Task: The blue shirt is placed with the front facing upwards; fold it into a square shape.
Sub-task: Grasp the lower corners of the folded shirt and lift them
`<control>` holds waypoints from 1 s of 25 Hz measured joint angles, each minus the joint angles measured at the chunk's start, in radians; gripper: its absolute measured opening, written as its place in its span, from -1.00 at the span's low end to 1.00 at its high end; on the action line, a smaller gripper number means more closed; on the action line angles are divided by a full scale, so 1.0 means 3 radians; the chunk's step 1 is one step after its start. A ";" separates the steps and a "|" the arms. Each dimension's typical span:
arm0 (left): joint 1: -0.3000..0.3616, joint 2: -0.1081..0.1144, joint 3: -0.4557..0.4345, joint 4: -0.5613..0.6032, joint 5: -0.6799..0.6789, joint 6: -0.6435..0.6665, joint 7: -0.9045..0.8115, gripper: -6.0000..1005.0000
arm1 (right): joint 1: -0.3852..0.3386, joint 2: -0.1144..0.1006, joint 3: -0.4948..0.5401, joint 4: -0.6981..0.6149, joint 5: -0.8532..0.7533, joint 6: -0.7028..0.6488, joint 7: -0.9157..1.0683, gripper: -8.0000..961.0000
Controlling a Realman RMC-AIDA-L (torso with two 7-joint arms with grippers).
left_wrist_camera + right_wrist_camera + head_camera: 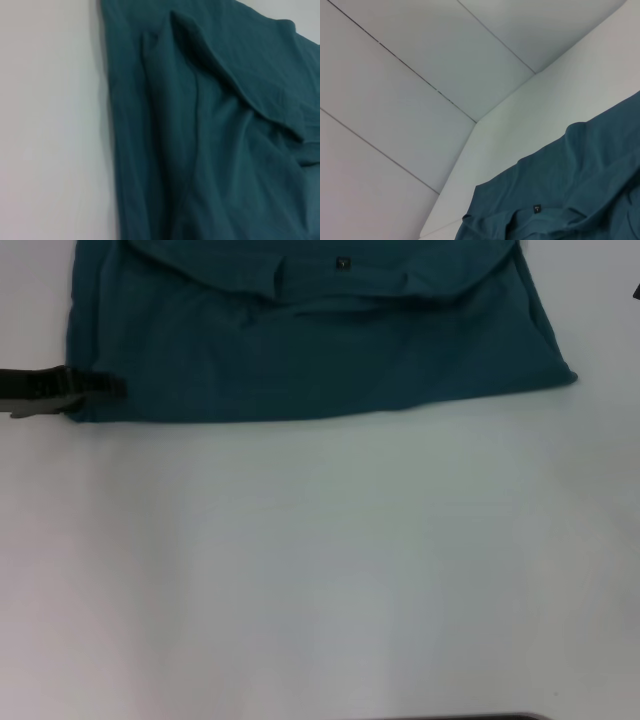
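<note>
Lying at the far edge of the white worktop (320,570), the blue shirt (300,350), already doubled over so its near fold runs straight, neck label (343,262) facing up. Reaching in at the shirt's near left corner, the left gripper (95,388), probably to pinch that corner for another fold; fingers apart or together, cannot tell. Right gripper out of sight, its wrist camera looking across the collar from off to the right.

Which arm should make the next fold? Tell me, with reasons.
Left, probably. The left gripper is at the shirt's near-left corner, low on the table. Of the right arm, only a dark sliver shows at the head view's right edge, away from the cloth.
</note>
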State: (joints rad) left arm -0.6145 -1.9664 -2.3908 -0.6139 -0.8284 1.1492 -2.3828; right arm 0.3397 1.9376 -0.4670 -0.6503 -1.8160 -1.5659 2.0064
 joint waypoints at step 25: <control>-0.0161 -0.0126 0.0012 -0.0295 0.0479 0.0035 -0.0466 -0.29 | -0.0029 0.0005 0.0058 0.0003 0.0022 -0.0032 0.0000 0.44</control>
State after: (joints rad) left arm -0.6628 -2.0042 -2.3874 -0.7025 -0.6846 1.1596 -2.5227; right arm 0.3311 1.9391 -0.4495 -0.6496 -1.8093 -1.5756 2.0065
